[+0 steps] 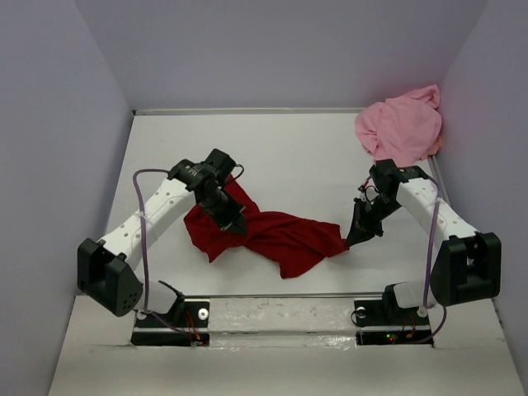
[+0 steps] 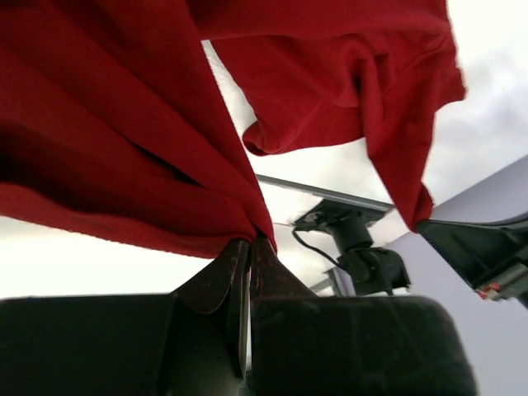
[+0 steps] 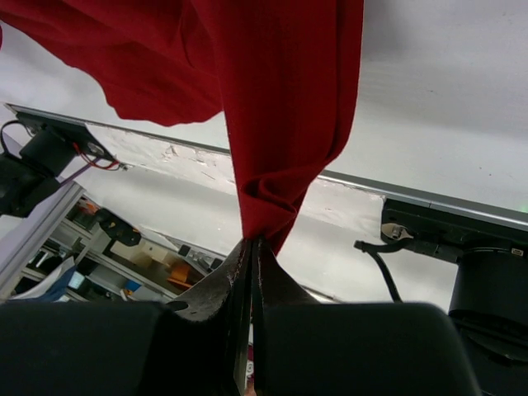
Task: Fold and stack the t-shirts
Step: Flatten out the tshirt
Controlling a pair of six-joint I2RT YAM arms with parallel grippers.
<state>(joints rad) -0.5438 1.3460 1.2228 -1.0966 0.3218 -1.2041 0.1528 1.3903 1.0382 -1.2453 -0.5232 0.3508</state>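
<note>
Item: dark red t-shirt, bunched and twisted, slung between the two grippers near the front of the table. Its middle sags low; whether it rests on the surface cannot be told.
Second item: light pink t-shirt, a crumpled heap in the far right corner, close behind the right arm, untouched.
Left gripper: fingers pressed together on a pinch of red cloth, which fans out from the tips.
Right gripper: fingers likewise nipped tight on a gathered red edge at the shirt's right end.
Parts held: hem, shoulder or sleeve cannot be told; the cloth is too rumpled.
Step in hand (judged): spreading the red shirt flat ahead of its first fold.
Method advised: draw the grippers apart along one line until the twist between them runs out. Hold both at equal height, then lower together with a slow drag so the hanging part lays out flat rather than piling.
Caution: both pinches look thin, so a sharp tug may slip the cloth free. Uneven height may bring the twist back.
Placement advised: bare mid-table, apart from the pink heap, with room left for stacking.
Progress (judged): early; neither shirt shows a fold.
</note>
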